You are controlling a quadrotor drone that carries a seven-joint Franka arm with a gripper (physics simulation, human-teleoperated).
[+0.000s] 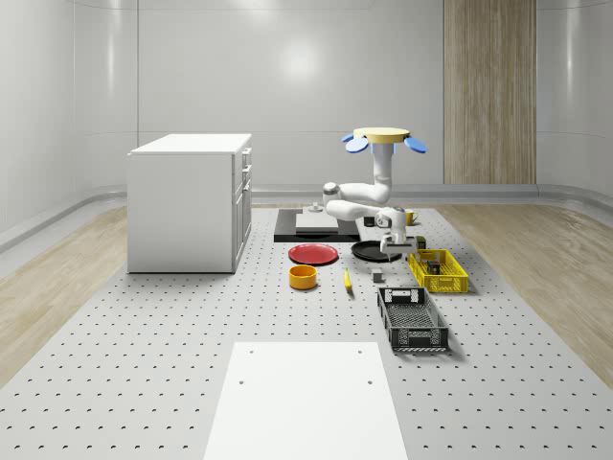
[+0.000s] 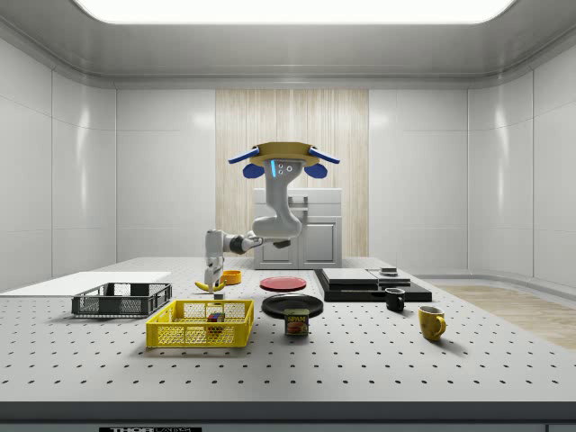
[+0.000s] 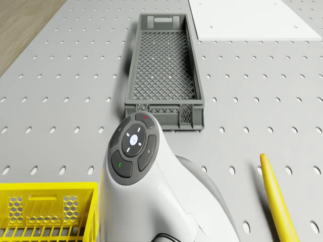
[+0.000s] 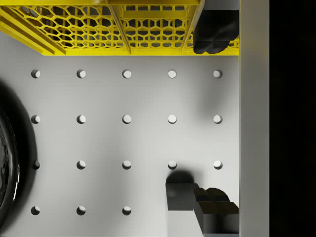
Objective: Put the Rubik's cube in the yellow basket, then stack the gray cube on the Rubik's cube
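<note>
Your gripper (image 4: 215, 123) is open and empty, with only bare table (image 4: 128, 143) showing between the fingers (image 4: 213, 33). It hangs low over the table, pointing straight down, on the arm (image 1: 356, 196) folded beneath the drone (image 1: 383, 137). The drone hovers above the table, further back than the gripper in the whole-scene view.

The relation to watch is the gray cube (image 4: 180, 196). It sits on the table just beside the finger farther from the yellow basket (image 4: 118, 24), and outside the gap rather than in it. It lies a little off the fingers' closing line, toward the black plate (image 4: 7, 163).

In the side view the Rubik's cube (image 2: 214, 317) is already inside the basket, so I judge the first half done. Next, slide the gripper away from the basket and a touch toward the plate until the cube is centred between the fingers, then descend. A cube has no long axis, so squaring the fingers to two flat faces should be enough.
</note>
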